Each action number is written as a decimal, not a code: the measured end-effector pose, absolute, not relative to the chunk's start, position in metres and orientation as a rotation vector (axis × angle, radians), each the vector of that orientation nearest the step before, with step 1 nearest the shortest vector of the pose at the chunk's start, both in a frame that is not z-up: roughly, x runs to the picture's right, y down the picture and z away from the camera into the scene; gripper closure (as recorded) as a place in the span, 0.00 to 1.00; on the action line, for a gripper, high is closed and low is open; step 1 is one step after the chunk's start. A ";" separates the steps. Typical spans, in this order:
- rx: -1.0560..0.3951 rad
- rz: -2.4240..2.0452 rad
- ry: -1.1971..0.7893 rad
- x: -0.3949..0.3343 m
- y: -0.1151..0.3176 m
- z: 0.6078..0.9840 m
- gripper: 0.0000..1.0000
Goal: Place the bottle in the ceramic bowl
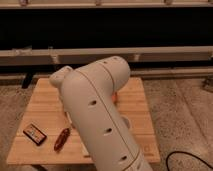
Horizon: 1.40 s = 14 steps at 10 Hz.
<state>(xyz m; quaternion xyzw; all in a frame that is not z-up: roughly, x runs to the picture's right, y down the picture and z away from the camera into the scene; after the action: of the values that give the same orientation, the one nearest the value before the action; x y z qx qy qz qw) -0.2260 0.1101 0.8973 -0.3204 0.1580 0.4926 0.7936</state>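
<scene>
My white arm [97, 117] fills the middle of the camera view and covers much of the wooden table [140, 125]. A small orange sliver, likely the rim of the ceramic bowl [116, 97], peeks out at the arm's right edge near the table's middle. The bottle is hidden from view. My gripper is hidden behind the arm, somewhere over the table.
A small dark box [35, 133] and a reddish-brown elongated packet [61, 139] lie on the table's front left. A dark wall with pale rails [165, 52] runs behind the table. A black cable [192, 159] lies on the speckled floor at lower right.
</scene>
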 end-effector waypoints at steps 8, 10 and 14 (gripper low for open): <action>-0.678 1.052 0.327 -0.222 0.103 0.881 0.70; -0.675 1.050 0.324 -0.221 0.102 0.878 0.51; -0.664 1.055 0.319 -0.215 0.093 0.867 0.60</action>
<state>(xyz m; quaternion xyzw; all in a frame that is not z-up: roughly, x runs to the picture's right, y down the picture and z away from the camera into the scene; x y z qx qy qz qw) -0.2154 0.0932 0.8670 -0.3098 0.1489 0.4919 0.7999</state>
